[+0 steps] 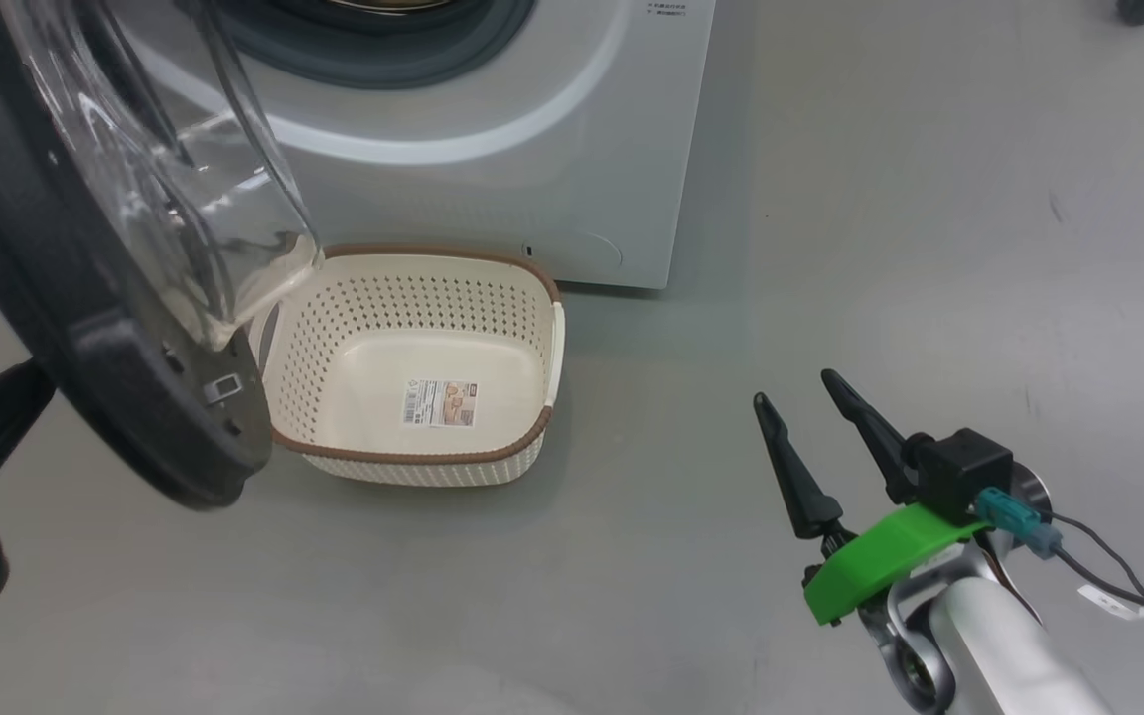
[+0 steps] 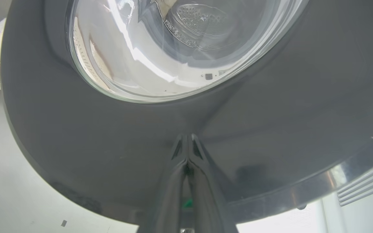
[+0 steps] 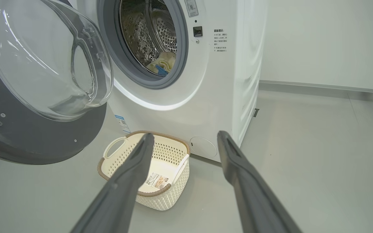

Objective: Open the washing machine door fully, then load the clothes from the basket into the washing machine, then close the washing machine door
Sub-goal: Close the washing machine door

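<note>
Open door [image 3: 28, 139] left of the machine [image 3: 225, 97]: black rim around a clear bowl that hides 1 corner of the basket [image 1: 433, 459] in the head view; clothes [image 3: 162, 64] lie in the drum [image 3: 147, 35]; left gripper [image 2: 186, 145] clenched, empty, tips at the rim; right gripper [image 1: 793, 387] released, well apart.

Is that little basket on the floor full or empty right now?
Empty. The basket shows its bare bottom and its label, with nothing lying in it; cream-yellow clothes sit in the drum of the washing machine.

floor [image 1: 880, 199]: grey, smooth | on it: washing machine [image 1: 493, 189]; basket [image 1: 423, 459] just before it
</note>
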